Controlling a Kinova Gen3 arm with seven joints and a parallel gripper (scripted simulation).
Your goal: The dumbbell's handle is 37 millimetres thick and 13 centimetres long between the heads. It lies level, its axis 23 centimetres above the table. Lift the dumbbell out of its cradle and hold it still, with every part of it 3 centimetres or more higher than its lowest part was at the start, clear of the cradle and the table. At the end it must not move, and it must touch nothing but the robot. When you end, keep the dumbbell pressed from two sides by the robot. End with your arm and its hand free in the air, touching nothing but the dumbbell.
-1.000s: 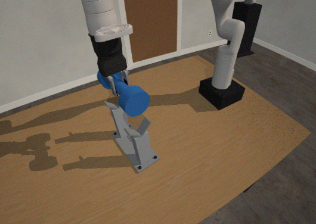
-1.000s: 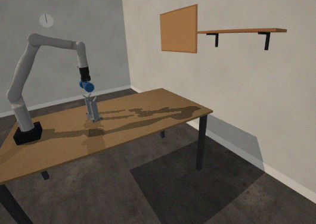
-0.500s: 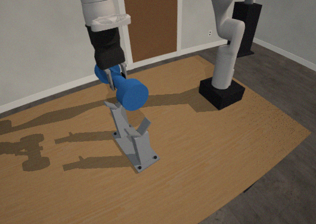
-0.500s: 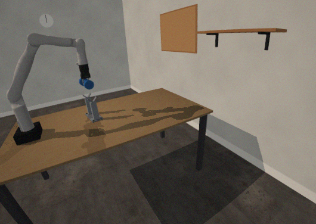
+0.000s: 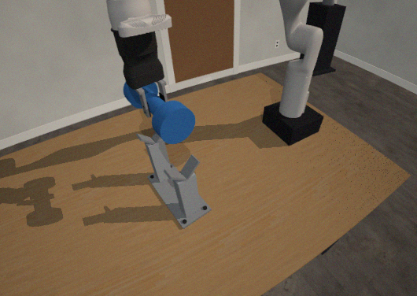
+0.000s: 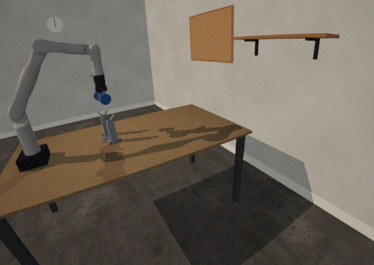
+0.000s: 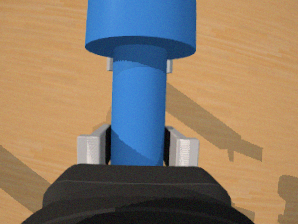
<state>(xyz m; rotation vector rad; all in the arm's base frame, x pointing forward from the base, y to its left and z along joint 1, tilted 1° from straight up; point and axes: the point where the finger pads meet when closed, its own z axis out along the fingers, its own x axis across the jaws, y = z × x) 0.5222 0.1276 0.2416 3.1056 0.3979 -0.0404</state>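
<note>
The blue dumbbell [image 5: 170, 118] hangs level above the grey cradle [image 5: 175, 183] (well clear of the tabletop [image 5: 283, 203]), jaws clenched on its handle, one head toward the top camera.

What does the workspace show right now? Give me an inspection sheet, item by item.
Surface: wooden table, arm and cradle shadows across it.
Job's things: blue dumbbell held above the grey cradle, a visible gap between them; handle level.
Clutter: nothing seen.
Gripper: gripper shut on the handle, fingers on both sides; touches nothing else.
Cables: nothing seen.
Surroundings: arm base on the table; door, wall shelf, board, wall clock.
</note>
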